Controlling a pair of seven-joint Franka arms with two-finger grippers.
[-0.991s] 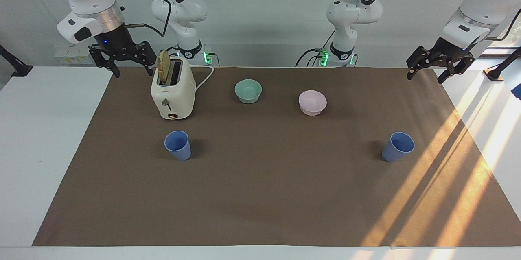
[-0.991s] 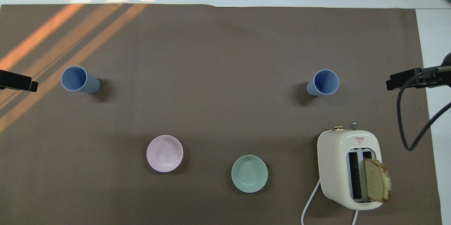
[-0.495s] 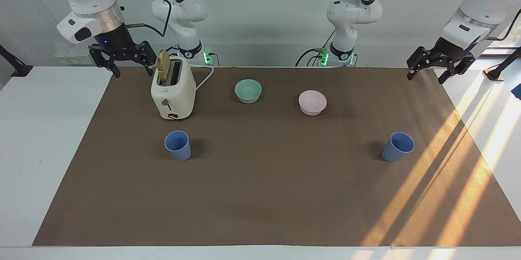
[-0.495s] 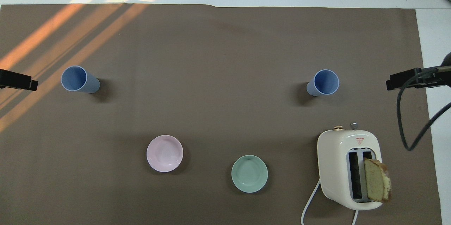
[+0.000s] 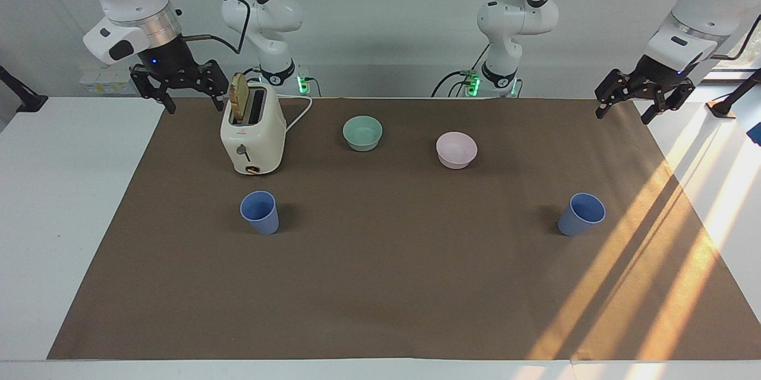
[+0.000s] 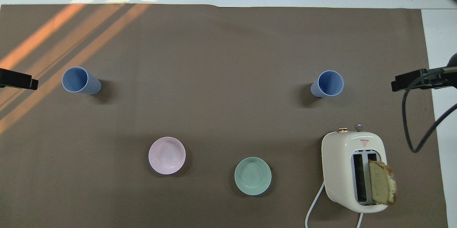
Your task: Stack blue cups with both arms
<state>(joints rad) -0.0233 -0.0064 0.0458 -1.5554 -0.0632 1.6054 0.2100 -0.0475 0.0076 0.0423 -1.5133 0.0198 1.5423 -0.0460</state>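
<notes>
Two blue cups stand upright and apart on the brown mat. One [image 5: 259,212] is toward the right arm's end, just farther from the robots than the toaster; it also shows in the overhead view [image 6: 327,84]. The other cup [image 5: 581,214] [image 6: 80,81] is toward the left arm's end. My right gripper [image 5: 195,103] hangs open and empty in the air beside the toaster, over the mat's edge. My left gripper [image 5: 622,115] hangs open and empty over the mat's side edge at its end. Neither gripper touches a cup.
A cream toaster [image 5: 253,137] with a bread slice [image 5: 239,96] in one slot stands near the right arm. A mint-green bowl [image 5: 362,132] and a pale pink bowl [image 5: 456,150] sit nearer to the robots than the cups. White table [image 5: 65,201] surrounds the mat.
My left gripper has drifted slightly forward, away from the robots' side of the table. The right gripper, cups and bowls have not moved.
</notes>
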